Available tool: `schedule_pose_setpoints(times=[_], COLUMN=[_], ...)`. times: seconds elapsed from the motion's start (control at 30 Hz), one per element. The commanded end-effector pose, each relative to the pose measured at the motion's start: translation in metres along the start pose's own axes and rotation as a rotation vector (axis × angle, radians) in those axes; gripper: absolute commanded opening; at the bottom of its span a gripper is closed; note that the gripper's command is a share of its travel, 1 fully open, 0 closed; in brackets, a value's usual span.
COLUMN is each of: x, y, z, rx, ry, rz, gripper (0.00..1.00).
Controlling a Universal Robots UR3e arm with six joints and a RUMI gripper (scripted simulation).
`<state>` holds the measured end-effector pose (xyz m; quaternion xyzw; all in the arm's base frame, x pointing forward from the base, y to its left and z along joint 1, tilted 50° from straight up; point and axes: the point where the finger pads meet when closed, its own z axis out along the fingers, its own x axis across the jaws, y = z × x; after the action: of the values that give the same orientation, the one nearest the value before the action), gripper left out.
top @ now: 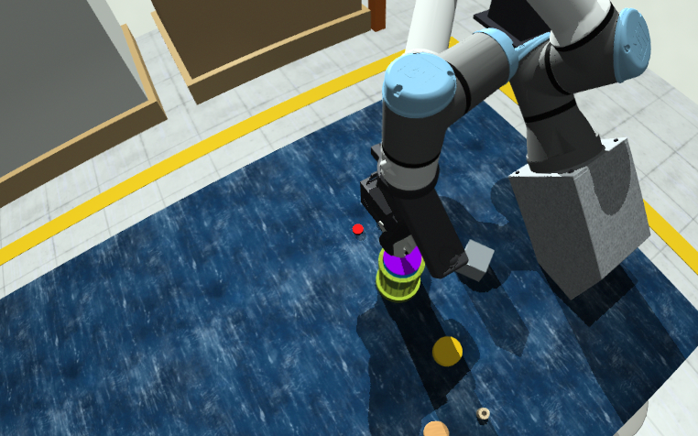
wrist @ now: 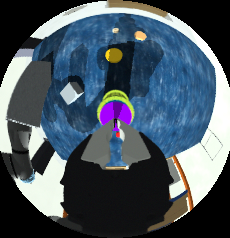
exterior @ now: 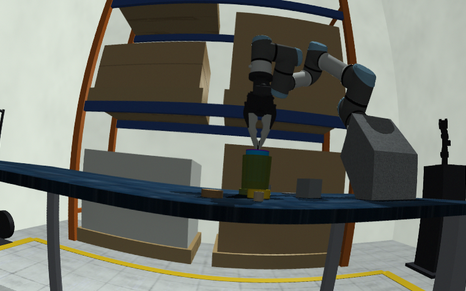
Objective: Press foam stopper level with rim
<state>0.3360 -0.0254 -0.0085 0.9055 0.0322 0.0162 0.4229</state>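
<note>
The gripper [exterior: 258, 146] is seen pointing straight down with its fingers drawn together and nothing held between them; its tips are placed at the top face of the foam stopper [top: 401, 264], though actual contact cannot be confirmed. In the wrist view the closed tips are seen over the centre of the purple stopper [wrist: 116, 113]. The stopper is seated in the mouth of the jar [exterior: 255, 172] and is seen slightly proud of the rim in the exterior view. The jar, yellow-green with a ringed rim, is held upright on the table [top: 178, 303], roughly midway across it and closer to the edge where the arm is mounted. A grey cube [top: 478, 258] is found just beside the jar, towards the arm's grey pedestal [top: 606, 227] at the table's right-hand edge in the top view. A small red dot [top: 357, 228] is marked on the table on the jar's other side. Towards the near edge a yellow disc [top: 447, 351] is laid, and further out a small ring [top: 483, 413] and a tan disc [top: 435, 429] are found at the table's edge
</note>
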Motion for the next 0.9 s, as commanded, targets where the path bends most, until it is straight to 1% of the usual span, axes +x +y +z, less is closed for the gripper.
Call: schedule_pose_setpoints(times=[0.0,0.87], x=[0.001,0.001], y=[0.0,0.0], z=[0.0,0.013], rx=[0.0,0.0], ry=[0.002,0.002], rz=[0.001,0.001], gripper=[0.0,0.0])
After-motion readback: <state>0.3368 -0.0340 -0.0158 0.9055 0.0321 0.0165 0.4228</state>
